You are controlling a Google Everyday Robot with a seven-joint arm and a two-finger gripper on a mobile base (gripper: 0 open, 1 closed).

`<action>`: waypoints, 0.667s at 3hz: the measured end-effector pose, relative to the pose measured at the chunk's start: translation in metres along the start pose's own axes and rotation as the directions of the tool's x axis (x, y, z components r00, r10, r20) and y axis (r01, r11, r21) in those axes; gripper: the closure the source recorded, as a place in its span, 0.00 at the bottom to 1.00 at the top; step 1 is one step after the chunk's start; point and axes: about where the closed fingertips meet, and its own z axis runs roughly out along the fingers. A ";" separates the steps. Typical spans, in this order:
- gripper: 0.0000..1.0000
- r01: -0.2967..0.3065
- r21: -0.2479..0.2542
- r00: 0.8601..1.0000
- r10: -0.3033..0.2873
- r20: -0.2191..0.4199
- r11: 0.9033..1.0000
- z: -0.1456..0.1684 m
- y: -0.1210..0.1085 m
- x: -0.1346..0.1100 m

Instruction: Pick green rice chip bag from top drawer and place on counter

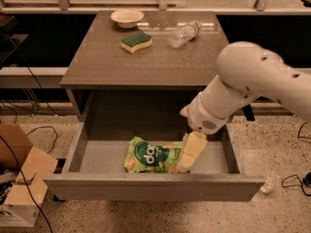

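Green rice chip bag [150,155]: we find it lying flat on the floor of the top drawer [146,187], near the middle, a little toward the near side.
Bag markings: we note a dark green round logo with white letters, turned away from upright. We cannot read the word with certainty. Orange-brown chip pictures show along the edges.
Gripper [187,158]: cream-coloured, reaching down into the drawer at the bag's right edge. It overlaps the bag's right end in our view. We cannot tell whether it is spread, pressed together or pinching the bag.
Arm [252,81]: a large white body enters from the right, cut off at the picture's edge. It hides the drawer's far right corner.
Top drawer: pulled out toward the near side, with a plain grey front.
Surface [146,62]: glossy grey-brown, above and beyond the drawer.
Items on surface: a pale bowl [127,17] at far left, a green-topped yellow sponge [136,41] just nearer, and a clear plastic bottle [183,33] lying on its side at far right, its label unreadable.
Floor, left: a cardboard box [22,178], partly cut off.
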 end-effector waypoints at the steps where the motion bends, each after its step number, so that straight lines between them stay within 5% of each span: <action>1: 0.00 0.018 -0.017 0.999 -0.018 0.038 1.000 0.036 -0.011 0.002; 2: 0.00 0.022 -0.004 0.997 -0.022 0.070 1.000 0.060 -0.028 -0.007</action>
